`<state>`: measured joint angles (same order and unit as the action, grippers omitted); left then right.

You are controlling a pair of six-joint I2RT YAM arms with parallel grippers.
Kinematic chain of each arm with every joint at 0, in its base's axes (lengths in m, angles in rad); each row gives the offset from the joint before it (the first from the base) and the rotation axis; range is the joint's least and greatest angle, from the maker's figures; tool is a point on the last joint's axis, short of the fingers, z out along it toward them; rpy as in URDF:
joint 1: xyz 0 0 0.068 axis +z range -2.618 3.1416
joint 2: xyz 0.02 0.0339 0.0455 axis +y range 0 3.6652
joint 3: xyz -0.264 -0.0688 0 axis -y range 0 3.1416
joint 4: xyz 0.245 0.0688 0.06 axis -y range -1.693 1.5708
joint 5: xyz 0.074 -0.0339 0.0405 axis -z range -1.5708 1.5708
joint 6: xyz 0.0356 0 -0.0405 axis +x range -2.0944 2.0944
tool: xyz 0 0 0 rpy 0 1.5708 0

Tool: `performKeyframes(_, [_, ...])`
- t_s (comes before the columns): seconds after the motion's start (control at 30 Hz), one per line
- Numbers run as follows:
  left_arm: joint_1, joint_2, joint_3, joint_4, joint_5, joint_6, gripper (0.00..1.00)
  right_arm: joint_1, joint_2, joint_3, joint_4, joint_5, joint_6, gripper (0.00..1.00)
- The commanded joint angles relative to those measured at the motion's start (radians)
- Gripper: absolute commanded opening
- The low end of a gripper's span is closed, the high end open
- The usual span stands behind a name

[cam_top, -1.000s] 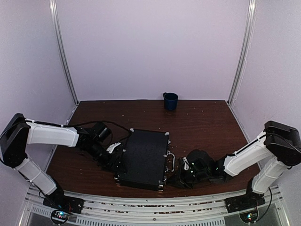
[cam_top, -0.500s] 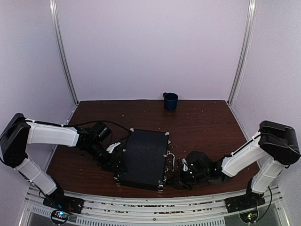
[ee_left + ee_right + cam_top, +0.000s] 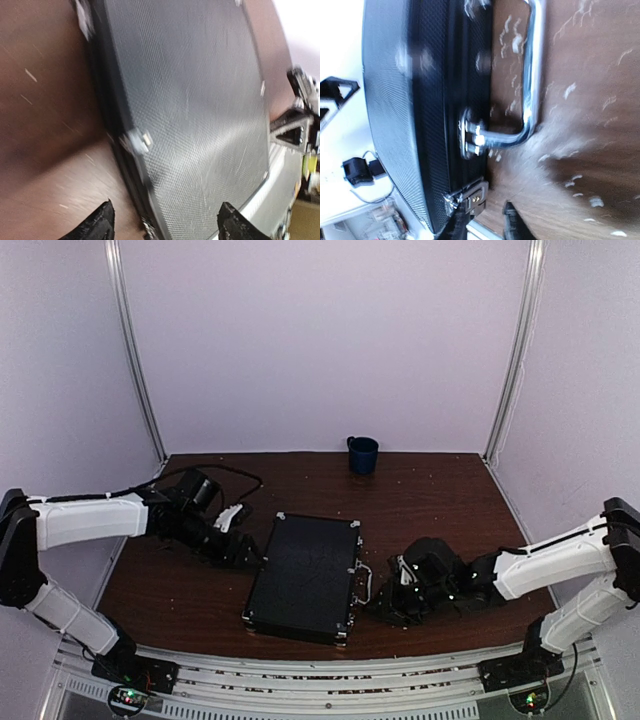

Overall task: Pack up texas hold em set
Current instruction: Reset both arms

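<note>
We see the black case (image 3: 395,100) running down the left of the view, its textured lid and side wall turned toward us, somewhat blurred. Its silver handle (image 3: 534,75) sticks out from the side wall over the brown table (image 3: 590,100), which is flecked with pale specks. A silver latch (image 3: 472,196) sits on that wall, just beside one fingertip of the right gripper (image 3: 485,227). The two dark fingertips (image 3: 512,225) stand a little apart, with only table between them.

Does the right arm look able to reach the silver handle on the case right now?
Probably yes: the right tool sits just beside the handle on the closed case, nothing lying between them.
</note>
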<state>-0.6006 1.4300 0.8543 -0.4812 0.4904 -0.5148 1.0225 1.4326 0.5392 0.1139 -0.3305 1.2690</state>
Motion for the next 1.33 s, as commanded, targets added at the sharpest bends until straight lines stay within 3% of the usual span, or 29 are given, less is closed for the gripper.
performKeyframes(0.0, [0.074, -0.023, 0.083, 0.026, -0.068, 0.033, 0.73, -0.089, -0.087, 0.066, -0.211, 0.127, -0.149, 0.33])
performKeyframes(0.1, [0.096, 0.052, 0.178, 0.046, -0.086, 0.066, 0.74, -0.178, -0.045, 0.171, -0.229, 0.152, -0.28, 0.43])
performKeyframes(0.23, [0.121, 0.201, 0.347, 0.09, -0.129, 0.112, 0.75, -0.296, 0.127, 0.401, -0.241, 0.124, -0.472, 0.55])
performKeyframes(0.37, [0.163, 0.298, 0.415, 0.239, -0.132, 0.081, 0.76, -0.364, 0.289, 0.637, -0.257, 0.226, -0.628, 0.62])
performKeyframes(0.5, [0.272, 0.371, 0.459, 0.31, -0.157, 0.085, 0.77, -0.49, 0.399, 0.739, -0.194, 0.241, -0.697, 0.64])
performKeyframes(0.7, [0.545, 0.298, 0.304, 0.441, -0.213, 0.085, 0.77, -0.692, 0.352, 0.654, -0.082, 0.367, -0.828, 0.65])
performKeyframes(0.9, [0.778, 0.019, -0.033, 0.624, -0.453, 0.092, 0.8, -0.84, 0.145, 0.375, 0.126, 0.531, -0.927, 0.66])
performKeyframes(1.1, [0.788, -0.144, -0.279, 0.797, -0.61, 0.11, 0.83, -0.861, 0.018, 0.119, 0.356, 0.64, -0.988, 0.67])
performKeyframes(1.3, [0.786, -0.138, -0.34, 0.929, -0.674, 0.128, 0.83, -0.861, 0.021, 0.072, 0.458, 0.634, -1.02, 0.66])
